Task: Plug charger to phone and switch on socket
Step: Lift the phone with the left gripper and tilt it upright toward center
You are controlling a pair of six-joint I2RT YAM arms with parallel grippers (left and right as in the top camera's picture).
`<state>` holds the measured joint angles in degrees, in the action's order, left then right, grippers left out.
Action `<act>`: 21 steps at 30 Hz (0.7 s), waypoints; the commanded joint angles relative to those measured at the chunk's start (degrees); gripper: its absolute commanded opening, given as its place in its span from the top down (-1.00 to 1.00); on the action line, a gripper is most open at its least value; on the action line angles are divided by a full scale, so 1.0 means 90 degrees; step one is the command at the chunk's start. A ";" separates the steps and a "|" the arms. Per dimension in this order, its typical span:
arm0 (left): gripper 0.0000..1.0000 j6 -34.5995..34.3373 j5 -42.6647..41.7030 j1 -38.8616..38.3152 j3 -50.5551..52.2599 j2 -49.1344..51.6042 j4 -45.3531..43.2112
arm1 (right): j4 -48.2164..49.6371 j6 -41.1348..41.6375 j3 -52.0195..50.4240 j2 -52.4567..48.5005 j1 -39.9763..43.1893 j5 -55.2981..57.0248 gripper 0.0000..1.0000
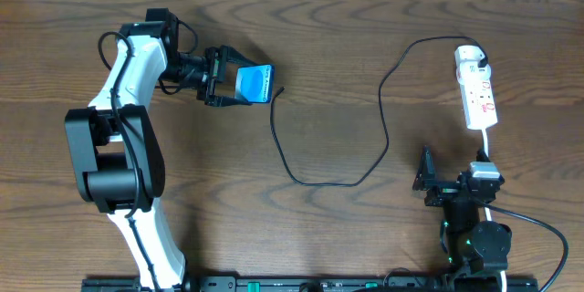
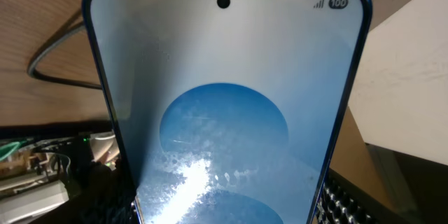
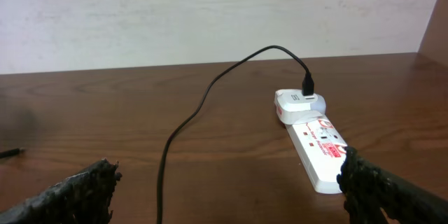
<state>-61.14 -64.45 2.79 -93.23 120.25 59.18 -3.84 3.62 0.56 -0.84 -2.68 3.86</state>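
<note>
The phone (image 1: 255,83) has a bright blue screen and is held off the table at the upper left, with my left gripper (image 1: 235,82) shut on its long edges. Its screen (image 2: 224,112) fills the left wrist view, and a ribbed pad (image 2: 348,206) presses its right edge. The charger (image 1: 383,128), a thin black cable, runs from the socket in a loop across the table. Its free tip (image 1: 277,93) lies just right of the phone. The socket (image 1: 477,91), a white power strip, lies at the far right, also seen as the socket (image 3: 315,140). My right gripper (image 1: 425,175) stands open below it, empty (image 3: 231,196).
A white cord (image 1: 485,146) runs from the strip's near end down past the right arm. The left arm's black base (image 1: 193,289) stands at the lower left. The table's far edge meets a pale wall (image 3: 210,14).
</note>
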 commanded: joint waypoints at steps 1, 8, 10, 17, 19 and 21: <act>-0.28 -0.0182 -0.0364 -0.0097 -0.0012 -0.0158 0.0039 | -0.0012 -0.0078 -0.0027 0.0051 0.0044 0.0010 -0.98; -0.28 -0.0413 -0.0367 -0.0372 -0.0012 -0.0158 0.0039 | -0.0007 -0.0080 -0.0027 0.0051 0.0044 0.0012 -0.99; -0.29 -0.0410 -0.0367 -0.0457 -0.0012 -0.0158 0.0039 | -0.0007 -0.0080 -0.0027 0.0051 0.0044 0.0012 -0.98; -0.29 -0.0408 -0.0359 -0.0770 -0.0012 -0.0158 0.0036 | 0.0000 0.0051 -0.0027 0.0051 0.0044 0.0007 -0.99; -0.27 -0.0410 -0.0311 -0.0848 -0.0012 -0.0158 0.0034 | 0.0002 0.0267 -0.0027 0.0051 0.0044 0.0005 -0.99; -0.29 -0.0408 -0.0243 -0.0906 -0.0012 -0.0158 -0.0010 | 0.0017 0.0386 -0.0027 0.0051 0.0044 -0.0104 -0.99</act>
<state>-64.51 -64.62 -4.45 -93.23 120.25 59.13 -3.81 4.58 0.56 -0.84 -2.68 3.84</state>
